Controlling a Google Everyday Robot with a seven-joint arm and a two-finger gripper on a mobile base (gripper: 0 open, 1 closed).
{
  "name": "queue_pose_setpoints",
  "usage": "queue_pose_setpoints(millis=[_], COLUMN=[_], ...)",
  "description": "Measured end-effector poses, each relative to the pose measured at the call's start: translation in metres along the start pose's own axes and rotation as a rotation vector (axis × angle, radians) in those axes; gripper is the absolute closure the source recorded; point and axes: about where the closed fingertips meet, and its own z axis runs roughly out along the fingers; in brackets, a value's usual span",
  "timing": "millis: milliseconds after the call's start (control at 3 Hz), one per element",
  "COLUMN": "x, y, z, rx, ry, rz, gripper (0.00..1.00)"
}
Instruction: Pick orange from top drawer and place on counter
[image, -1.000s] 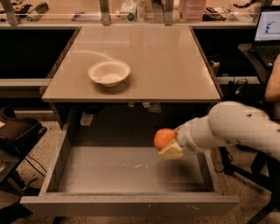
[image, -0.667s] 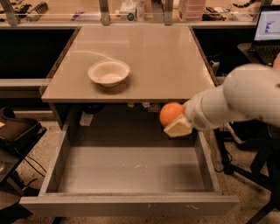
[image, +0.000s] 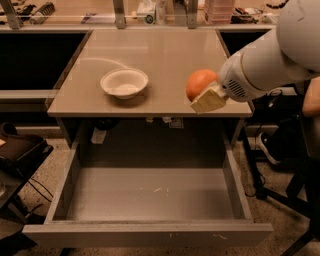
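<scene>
Holding the orange (image: 200, 81) firmly, the gripper (image: 204, 92) is over the near right corner of the beige tabletop (image: 165, 55), with the white arm (image: 270, 62) at the right. A white bowl (image: 124, 83) stands on the tabletop, left of the orange and apart from it. The top drawer (image: 150, 195) below is pulled out toward the near side.

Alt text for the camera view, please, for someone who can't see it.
The gripper holds the orange over the front right edge of the counter, right of a white bowl. The top drawer below stands open.
</scene>
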Motion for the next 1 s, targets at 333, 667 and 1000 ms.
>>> queue_pose_setpoints(millis=[333,667,1000], x=[-0.001,-0.001,-0.012], y=[-0.003,-0.036,-0.079], z=[-0.001,0.022,0.063], rx=[0.002,-0.024,-0.062], ry=[0.002,0.043,0.116], rz=[0.003,0.040,0.079], gripper=[1.00,1.00,1.00])
